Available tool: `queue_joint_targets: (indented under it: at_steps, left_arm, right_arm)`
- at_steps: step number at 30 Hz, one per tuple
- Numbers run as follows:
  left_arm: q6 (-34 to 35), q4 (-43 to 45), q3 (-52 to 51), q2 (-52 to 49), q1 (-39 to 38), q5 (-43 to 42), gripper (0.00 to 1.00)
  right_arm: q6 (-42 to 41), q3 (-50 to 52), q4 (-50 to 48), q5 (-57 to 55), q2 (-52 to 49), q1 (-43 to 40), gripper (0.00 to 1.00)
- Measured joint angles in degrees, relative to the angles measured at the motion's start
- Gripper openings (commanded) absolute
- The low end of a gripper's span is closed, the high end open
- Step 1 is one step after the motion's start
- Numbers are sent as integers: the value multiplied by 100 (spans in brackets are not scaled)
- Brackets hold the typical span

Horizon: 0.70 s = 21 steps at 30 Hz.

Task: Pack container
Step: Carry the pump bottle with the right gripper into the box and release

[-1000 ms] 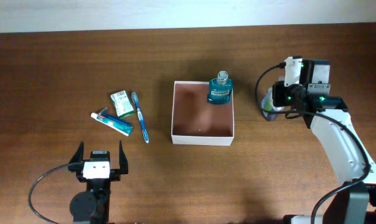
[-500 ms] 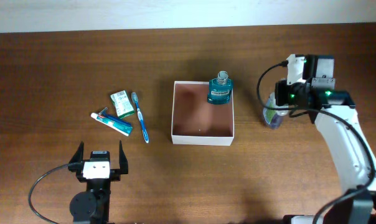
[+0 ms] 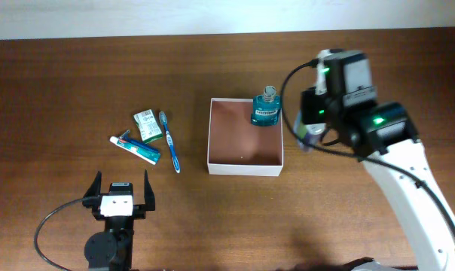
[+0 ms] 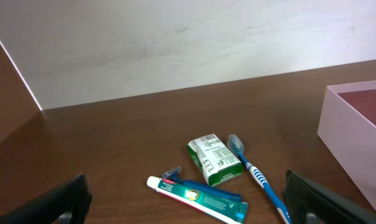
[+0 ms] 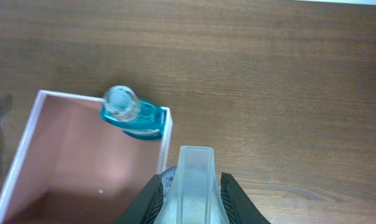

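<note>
Toiletries and a box lie on a dark brown wooden surface (image 3: pixel 378 60), seen from above. The container (image 3: pixel 245 170), a shallow square box with thin white walls and a reddish-brown inside, sits near the middle of the surface. A teal mouthwash bottle (image 3: pixel 266 110) stands upright in its far right corner, against the walls. To the right, the right claw (image 3: pixel 309 129) is clenched on a pale bottle (image 3: pixel 306 134), held just beside the container's right wall. The right wrist view looks down at a slant on this: the black fingers (image 5: pixel 145 200) press both sides of the pale bottle's flat cap, with the container's right wall just to the left. Well to the left of the container lie a green-white packet (image 3: pixel 147 126), a blue toothbrush (image 3: pixel 169 143) just right of it, and a toothpaste tube (image 3: pixel 138 149) on the near side, angled. At the near left, the left claw (image 3: pixel 122 194) is released, its fingers spread wide with nothing between them, apart from every item.
</note>
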State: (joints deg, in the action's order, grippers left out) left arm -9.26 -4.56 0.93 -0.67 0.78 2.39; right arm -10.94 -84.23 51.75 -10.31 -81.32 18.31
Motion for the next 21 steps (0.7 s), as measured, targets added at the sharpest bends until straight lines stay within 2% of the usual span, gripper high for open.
queue_joint_targets:
  at_steps: [7,13,21]
  left_arm:
    - [0,2,0,0,0,0,99]
    - [0,2,0,0,0,0,99]
    - [0,2,0,0,0,0,99]
  right_arm:
    - [-852,0,-219,-743,-168,673,25]
    - [-1029,0,-581,-835,-833,896,25]
    - [-1141,0,-669,-922,-894,966,25]
